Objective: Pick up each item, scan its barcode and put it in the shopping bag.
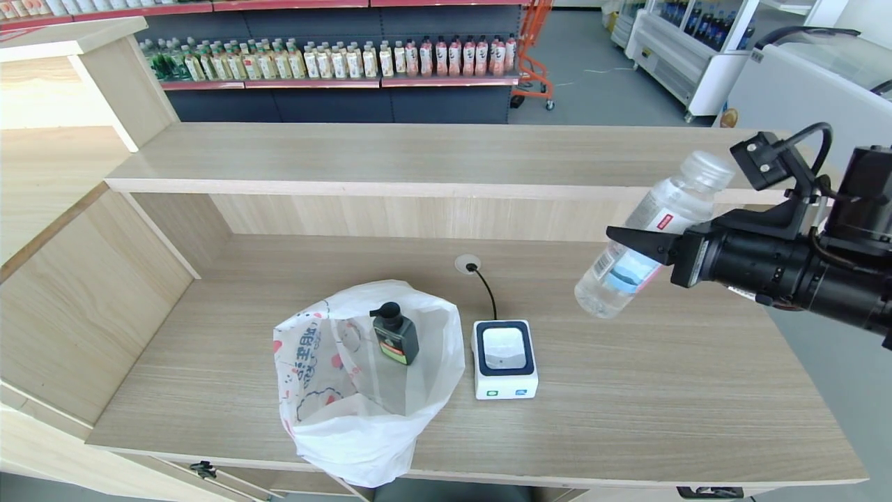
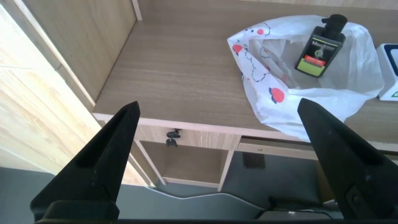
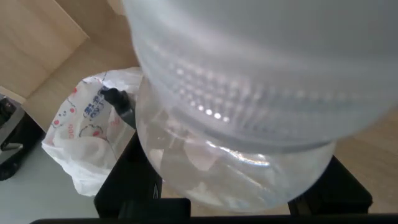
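Note:
My right gripper (image 1: pixel 637 244) is shut on a clear water bottle (image 1: pixel 651 233) with a white and blue label, held tilted in the air above the right side of the counter, up and right of the scanner. The bottle (image 3: pixel 249 118) looms close in the right wrist view. A white barcode scanner (image 1: pixel 504 358) with a dark-framed window sits mid-counter. Left of it stands a white shopping bag (image 1: pixel 362 380) with a dark pump bottle (image 1: pixel 395 335) inside. My left gripper (image 2: pixel 217 155) hangs open off the counter's front edge, near the shopping bag (image 2: pixel 311 74) and the pump bottle (image 2: pixel 321 48).
The scanner's black cable (image 1: pixel 486 286) runs back to a grommet in the wooden counter (image 1: pixel 627 390). A raised ledge (image 1: pixel 418 157) borders the back and a wooden side wall (image 1: pixel 90 293) the left. Shelves of drinks stand beyond.

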